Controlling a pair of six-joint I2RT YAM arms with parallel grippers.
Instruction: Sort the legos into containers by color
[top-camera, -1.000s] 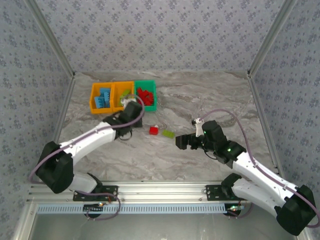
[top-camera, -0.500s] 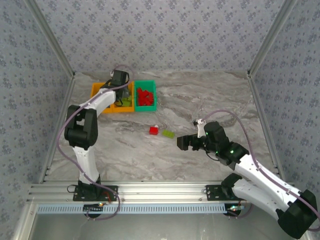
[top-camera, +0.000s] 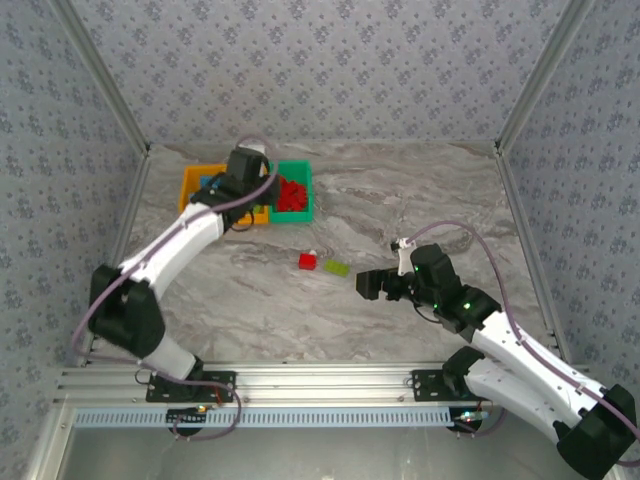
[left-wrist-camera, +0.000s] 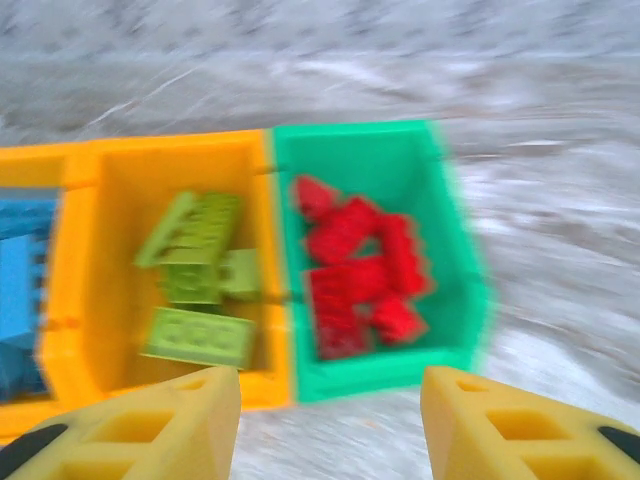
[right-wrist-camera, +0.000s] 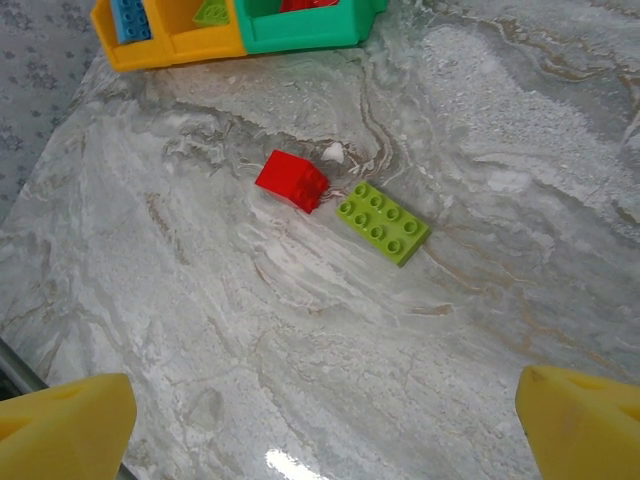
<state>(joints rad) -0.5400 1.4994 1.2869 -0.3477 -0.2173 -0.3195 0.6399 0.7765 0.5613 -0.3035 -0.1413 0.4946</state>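
Observation:
Three joined containers stand at the back left: an orange one (left-wrist-camera: 60, 330) with blue legos (left-wrist-camera: 15, 290), an orange one (left-wrist-camera: 110, 170) with lime legos (left-wrist-camera: 190, 250), and a green one (left-wrist-camera: 370, 160) with red legos (left-wrist-camera: 355, 275). My left gripper (top-camera: 243, 190) hovers over this row (top-camera: 297, 208), open, nothing between its yellow fingers (left-wrist-camera: 150, 430). On the table a red lego (right-wrist-camera: 291, 180) and a lime lego (right-wrist-camera: 384, 222) lie side by side, also seen from above (top-camera: 307, 261) (top-camera: 336, 267). My right gripper (top-camera: 368, 285) is open a short way to the right of them, its fingers (right-wrist-camera: 60, 430) spread wide.
Patterned walls close in the marbled table (top-camera: 420, 200) on three sides. An aluminium rail (top-camera: 320, 385) runs along the near edge. Bare table lies between the loose legos and the right gripper.
My left gripper rose from the table in front of the containers to above them and opened. The right gripper barely moved and stayed open.

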